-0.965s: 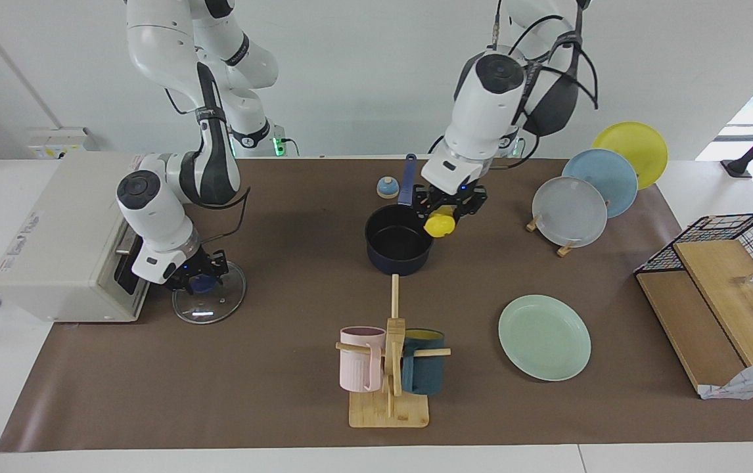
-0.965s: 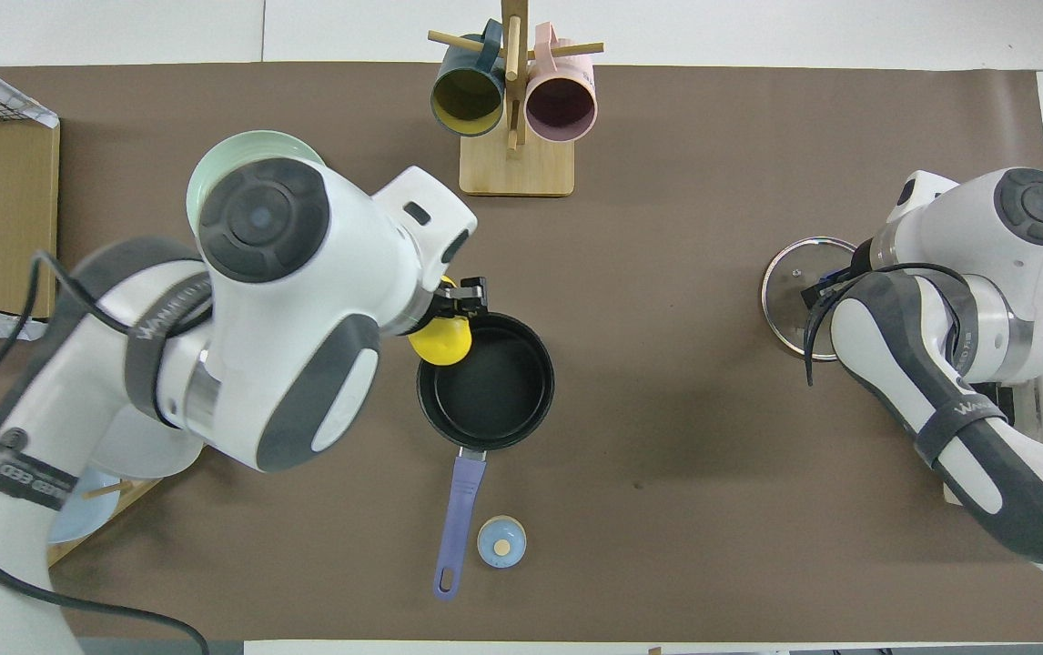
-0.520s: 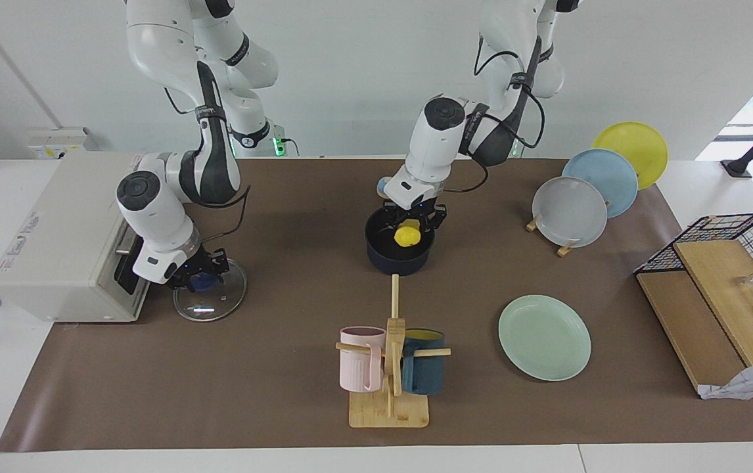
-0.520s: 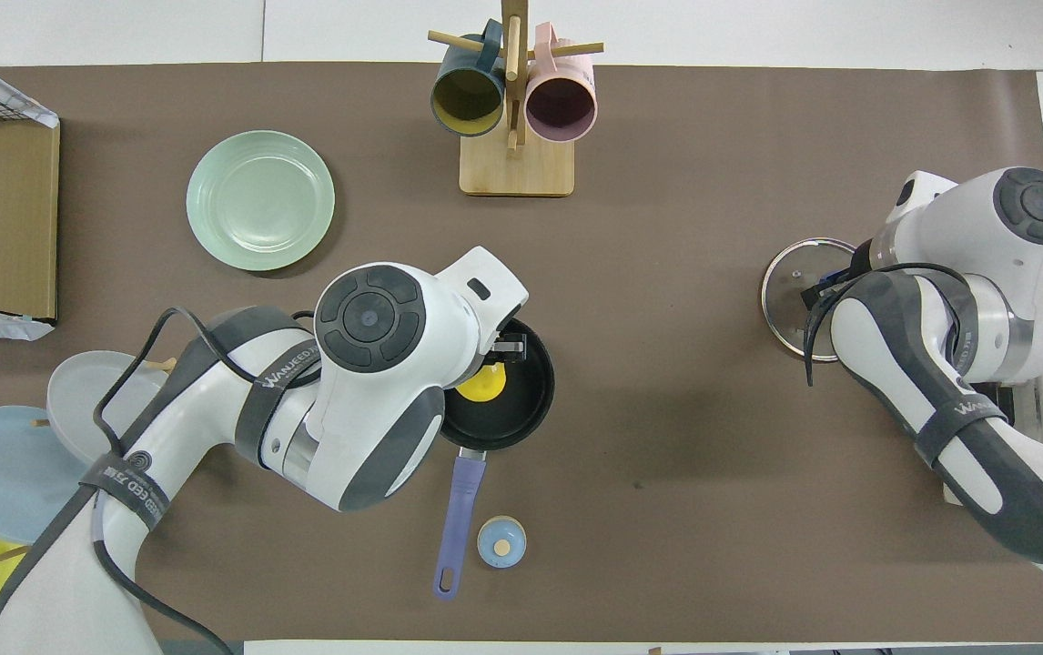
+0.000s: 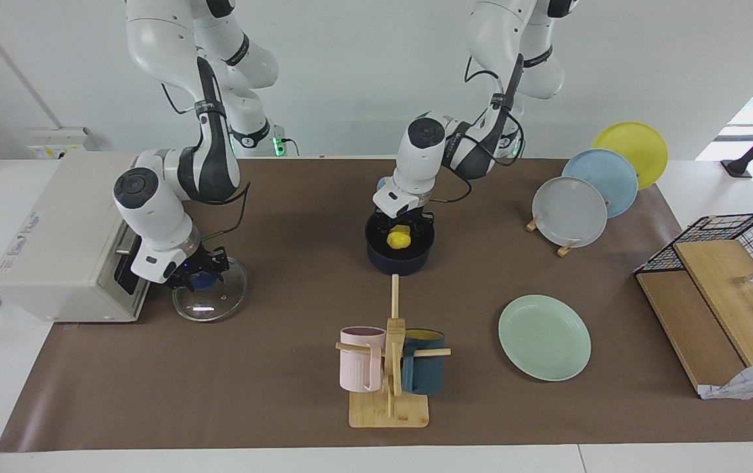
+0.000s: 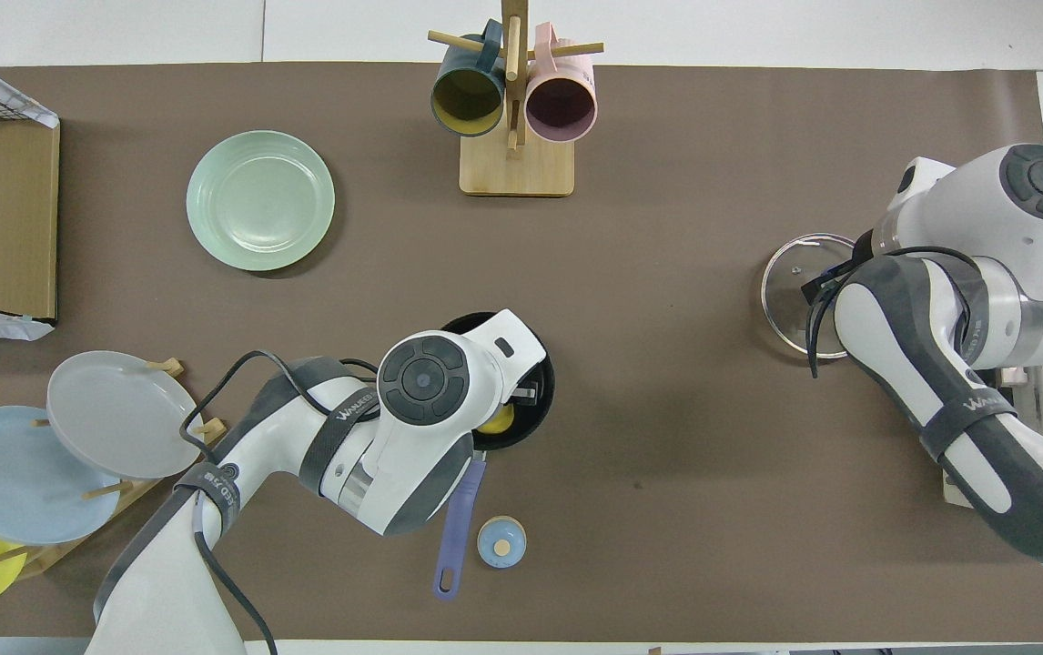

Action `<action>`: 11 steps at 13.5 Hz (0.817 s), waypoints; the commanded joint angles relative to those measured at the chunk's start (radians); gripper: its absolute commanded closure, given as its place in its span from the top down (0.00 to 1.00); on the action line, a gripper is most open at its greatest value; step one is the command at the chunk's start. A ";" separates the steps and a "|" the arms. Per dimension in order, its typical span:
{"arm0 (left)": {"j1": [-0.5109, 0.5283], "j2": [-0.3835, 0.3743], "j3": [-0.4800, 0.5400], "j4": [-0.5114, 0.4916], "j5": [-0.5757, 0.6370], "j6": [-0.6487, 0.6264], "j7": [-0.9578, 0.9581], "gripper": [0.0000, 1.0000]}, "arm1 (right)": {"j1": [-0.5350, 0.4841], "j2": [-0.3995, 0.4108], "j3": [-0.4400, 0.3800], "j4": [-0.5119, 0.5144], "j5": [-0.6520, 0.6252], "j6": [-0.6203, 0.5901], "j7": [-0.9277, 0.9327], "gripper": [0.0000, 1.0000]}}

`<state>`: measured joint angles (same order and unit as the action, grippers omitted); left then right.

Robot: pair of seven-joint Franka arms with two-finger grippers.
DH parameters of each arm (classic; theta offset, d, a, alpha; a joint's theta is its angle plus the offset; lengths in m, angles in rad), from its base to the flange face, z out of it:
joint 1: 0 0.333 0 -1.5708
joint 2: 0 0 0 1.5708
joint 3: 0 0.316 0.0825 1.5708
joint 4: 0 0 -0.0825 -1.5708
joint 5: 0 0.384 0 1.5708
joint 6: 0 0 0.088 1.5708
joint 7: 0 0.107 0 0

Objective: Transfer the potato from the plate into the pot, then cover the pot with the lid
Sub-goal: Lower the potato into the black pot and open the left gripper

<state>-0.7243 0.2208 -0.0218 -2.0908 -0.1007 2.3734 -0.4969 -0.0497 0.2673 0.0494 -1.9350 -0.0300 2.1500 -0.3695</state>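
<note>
Left gripper (image 5: pixel 405 231) is inside pot (image 5: pixel 397 259), at potato (image 5: pixel 399 238); whether its fingers have let go cannot be told. Right gripper (image 5: pixel 198 276) is low on lid (image 5: pixel 212 303) knob beside toaster (image 5: pixel 64 236); grip cannot be told.

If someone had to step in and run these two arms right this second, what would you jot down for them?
Left gripper: down inside the pot, at the potato; whether its fingers have let go cannot be told.
Right gripper: low on the lid's knob; the lid is in front of the toaster oven; grip cannot be told.
Plate: bare, toward the left arm's end of the table.
Done: potato is off the plate and in the pot.
Left: make sure the potato is released, pull the left arm clear, then carry the lid over and set it on the pot.
</note>
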 commanded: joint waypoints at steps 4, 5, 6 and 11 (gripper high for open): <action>-0.041 0.025 0.020 -0.044 0.000 0.075 -0.009 0.00 | 0.064 -0.051 0.007 0.090 0.002 -0.140 0.006 0.00; -0.050 0.025 0.020 -0.051 0.001 0.076 -0.009 0.00 | 0.068 -0.054 0.007 0.091 0.002 -0.159 0.015 0.00; -0.055 0.025 0.020 -0.052 0.001 0.076 -0.009 0.00 | 0.070 -0.060 0.007 0.093 0.002 -0.160 0.015 0.00; -0.027 -0.017 0.037 0.006 0.001 -0.039 0.011 1.00 | 0.070 -0.089 0.044 0.096 0.015 -0.188 0.070 0.00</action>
<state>-0.7475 0.2345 -0.0117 -2.1080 -0.0995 2.4049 -0.4998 0.0282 0.2076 0.0601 -1.8434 -0.0253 1.9954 -0.3438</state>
